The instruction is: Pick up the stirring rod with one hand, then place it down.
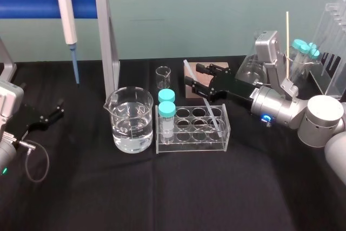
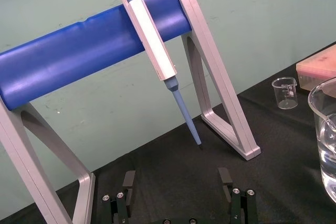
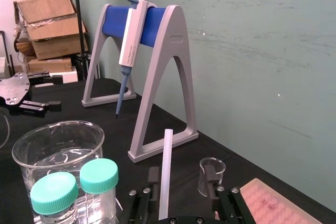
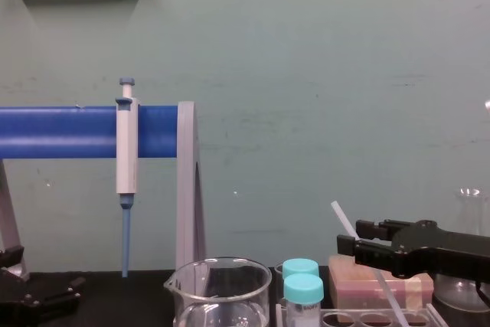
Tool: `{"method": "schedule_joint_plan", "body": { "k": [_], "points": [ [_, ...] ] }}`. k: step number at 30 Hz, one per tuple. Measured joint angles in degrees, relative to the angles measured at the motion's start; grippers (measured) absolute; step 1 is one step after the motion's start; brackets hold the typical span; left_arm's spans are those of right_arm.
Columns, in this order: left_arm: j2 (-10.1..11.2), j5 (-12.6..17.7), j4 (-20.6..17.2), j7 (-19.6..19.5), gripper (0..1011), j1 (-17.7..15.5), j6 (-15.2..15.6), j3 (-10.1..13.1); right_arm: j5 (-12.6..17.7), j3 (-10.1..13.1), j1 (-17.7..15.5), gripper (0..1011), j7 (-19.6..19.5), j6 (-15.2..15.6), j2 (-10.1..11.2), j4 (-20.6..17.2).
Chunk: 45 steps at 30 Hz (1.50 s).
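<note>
While right gripper (image 3: pixel 181 174) straddles stirring rod (image 3: pixel 166 166), jaws apart; rod likely light, stiff, slick, brittle; pinch mid-shaft; left gripper (image 2: pixel 177 177) idle, spread.

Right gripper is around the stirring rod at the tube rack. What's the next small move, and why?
Probably close the right gripper on the stirring rod. The rod leans tilted between its open fingers with its lower end down in the tube rack, and a gap shows beside it, so it looks ungripped. The left gripper sits parked at the table's left.
</note>
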Motion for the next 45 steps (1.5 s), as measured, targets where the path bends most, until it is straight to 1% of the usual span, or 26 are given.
{"method": "schedule_joint_plan", "body": {
  "k": [3,4,7,8,9,10,13,15,17,34,39,45],
  "points": [
    [0.0,0.0,0.0,0.0,1000,0.0,0.0,0.0,0.0,0.0,0.0,496,0.0,0.0,0.0,0.0],
    [0.0,0.0,0.0,0.0,1000,0.0,0.0,0.0,0.0,0.0,0.0,433,0.0,0.0,0.0,0.0],
    [0.0,0.0,0.0,0.0,1000,0.0,0.0,0.0,0.0,0.0,0.0,373,0.0,0.0,0.0,0.0],
    [0.0,0.0,0.0,0.0,1000,0.0,0.0,0.0,0.0,0.0,0.0,313,0.0,0.0,0.0,0.0],
    [0.0,0.0,0.0,0.0,1000,0.0,0.0,0.0,0.0,0.0,0.0,291,0.0,0.0,0.0,0.0],
    [0.0,0.0,0.0,0.0,1000,0.0,0.0,0.0,0.0,0.0,0.0,231,0.0,0.0,0.0,0.0],
    [0.0,0.0,0.0,0.0,1000,0.0,0.0,0.0,0.0,0.0,0.0,173,0.0,0.0,0.0,0.0],
    [0.0,0.0,0.0,0.0,1000,0.0,0.0,0.0,0.0,0.0,0.0,103,0.0,0.0,0.0,0.0],
    [0.0,0.0,0.0,0.0,1000,0.0,0.0,0.0,0.0,0.0,0.0,72,0.0,0.0,0.0,0.0],
    [0.0,0.0,0.0,0.0,1000,0.0,0.0,0.0,-0.17,0.05,-0.17,72,-0.32,0.0,0.09,-0.39],
    [0.0,0.0,0.0,0.0,1000,0.0,0.0,0.0,-1.0,0.39,-1.11,72,-1.84,-0.12,0.64,-2.68],
    [0.0,0.0,0.0,0.0,1000,0.0,0.0,0.0,-1.73,1.32,-2.5,72,-3.69,-0.85,1.59,-6.5]
  ]
}}
